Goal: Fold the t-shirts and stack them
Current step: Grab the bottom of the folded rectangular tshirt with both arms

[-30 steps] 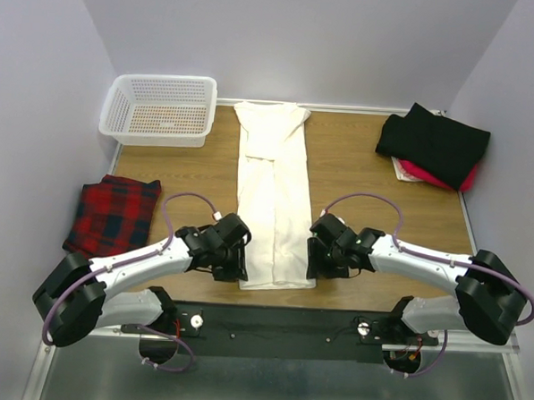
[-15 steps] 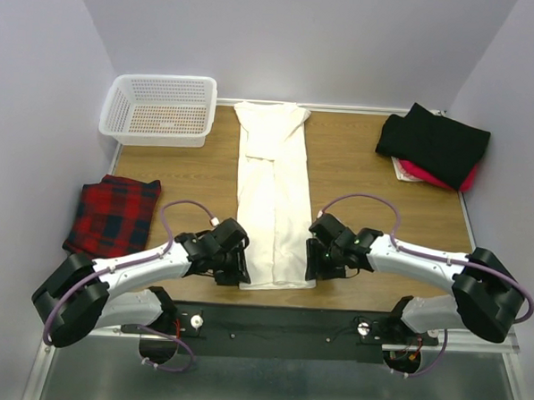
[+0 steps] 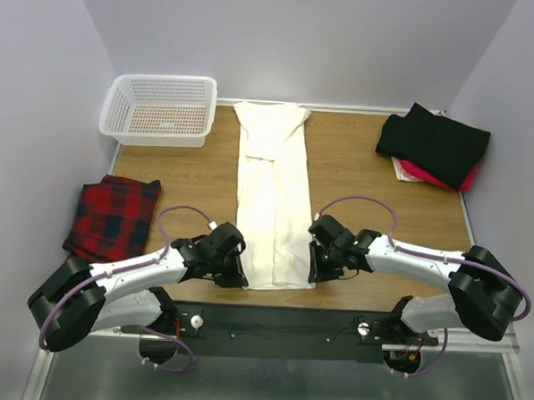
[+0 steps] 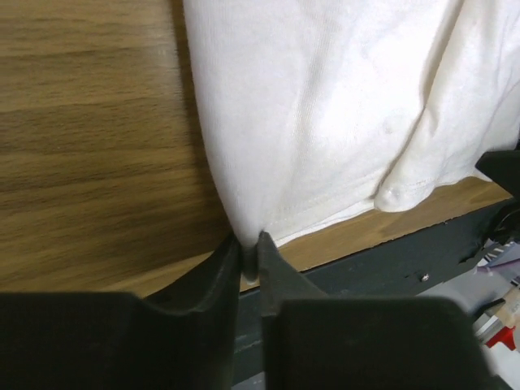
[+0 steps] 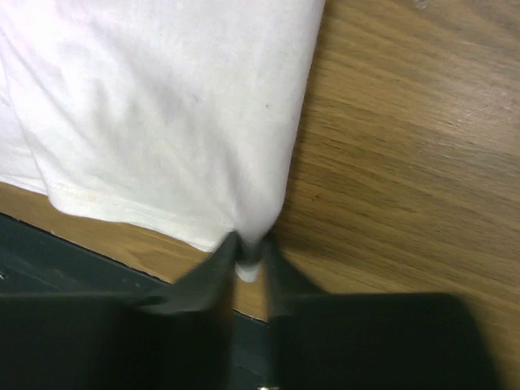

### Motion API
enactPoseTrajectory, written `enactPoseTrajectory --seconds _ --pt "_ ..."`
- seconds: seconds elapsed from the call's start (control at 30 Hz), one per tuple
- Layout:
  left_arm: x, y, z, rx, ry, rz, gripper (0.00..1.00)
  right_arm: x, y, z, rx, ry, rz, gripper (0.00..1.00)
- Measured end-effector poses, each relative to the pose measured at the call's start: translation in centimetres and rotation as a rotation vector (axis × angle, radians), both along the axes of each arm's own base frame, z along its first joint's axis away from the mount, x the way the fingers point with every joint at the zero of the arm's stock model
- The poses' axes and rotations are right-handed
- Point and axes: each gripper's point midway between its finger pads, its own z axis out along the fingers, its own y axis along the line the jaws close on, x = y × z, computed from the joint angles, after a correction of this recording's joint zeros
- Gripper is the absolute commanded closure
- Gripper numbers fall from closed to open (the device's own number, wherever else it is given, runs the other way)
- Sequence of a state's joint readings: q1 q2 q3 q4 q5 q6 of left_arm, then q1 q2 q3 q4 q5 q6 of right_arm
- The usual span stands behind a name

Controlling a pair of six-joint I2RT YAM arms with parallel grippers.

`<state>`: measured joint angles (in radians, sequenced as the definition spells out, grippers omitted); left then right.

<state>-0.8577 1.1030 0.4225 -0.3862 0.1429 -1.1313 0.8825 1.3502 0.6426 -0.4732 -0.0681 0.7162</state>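
Black shirt (image 3: pixel 431 142) overhead only; cream shirt (image 3: pixel 272 191) everywhere.

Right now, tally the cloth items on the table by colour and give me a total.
cream-white t-shirt: 1
black t-shirt: 1
red t-shirt: 1
red-and-dark plaid cloth: 1
Total: 4
Not counted: a white edge under the red one, too little showing to identify.
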Motion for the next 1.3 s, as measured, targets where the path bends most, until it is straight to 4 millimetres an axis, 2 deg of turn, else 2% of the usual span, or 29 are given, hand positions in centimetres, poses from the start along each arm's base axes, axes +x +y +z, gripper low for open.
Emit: enactPoseTrajectory --seconds 0.03,0.07,0.37,0.63,0.97,1.13,1.3 --pt "-0.1 0.1 -0.1 0.0 0.001 0.002 0.96 -0.1 0.0 -0.1 0.001 0.004 0.001 0.98" --pt "-0.2 0.2 -0.1 0.001 0.003 0.002 1.0 -0.2 0.0 -0.2 0.005 0.008 0.002 0.99" --pt "-0.7 0.6 -0.1 -0.022 -0.004 0.009 1.0 -1.5 -0.3 -0.1 0.057 0.027 0.001 0.99" --pt "-2.6 1.5 0.5 -0.057 0.003 0.005 1.0 -3.7 -0.5 0.8 0.147 0.063 -0.001 0.99" --pt "-3.6 1.9 1.6 -0.066 0.017 0.011 1.0 -4.3 -0.4 2.0 0.179 0.07 0.015 0.99" --pt "-1.5 1.6 4.4 -0.017 -0.036 0.053 1.0 -2.7 0.1 4.0 0.164 0.007 0.009 0.99" --pt "3.1 0.8 7.8 0.098 -0.154 0.124 1.0 1.3 1.1 6.9 0.124 -0.144 -0.011 0.99"
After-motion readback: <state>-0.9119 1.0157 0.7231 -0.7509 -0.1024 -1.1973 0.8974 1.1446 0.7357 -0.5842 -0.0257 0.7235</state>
